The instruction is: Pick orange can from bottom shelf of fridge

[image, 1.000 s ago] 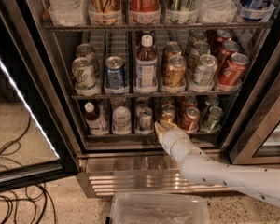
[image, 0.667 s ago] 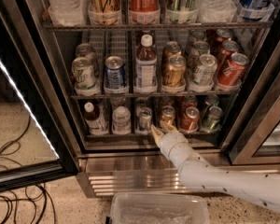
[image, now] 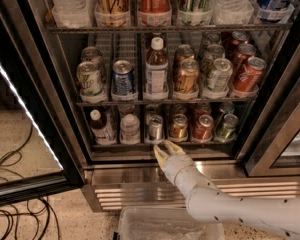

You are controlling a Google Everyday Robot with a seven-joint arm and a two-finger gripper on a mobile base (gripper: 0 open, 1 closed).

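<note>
The orange can (image: 179,127) stands upright on the bottom shelf (image: 115,145) of the fridge (image: 140,176), in a lane between a silver can (image: 155,129) and a red can (image: 203,127). A green can (image: 227,127) is further right. My gripper (image: 166,150) is open and empty. It is just in front of the shelf's front edge, slightly below and left of the orange can, not touching it. My white arm (image: 230,209) reaches in from the lower right.
Two bottles (image: 101,127) stand at the shelf's left. The rack above (image: 140,103) holds cans and a bottle. The glass door (image: 20,114) hangs open at left. A clear plastic bin (image: 165,226) sits on the floor below my arm. Cables (image: 15,209) lie lower left.
My gripper has drawn back and to the left, from right at the orange can to just outside the shelf edge. The can stays on the shelf.
</note>
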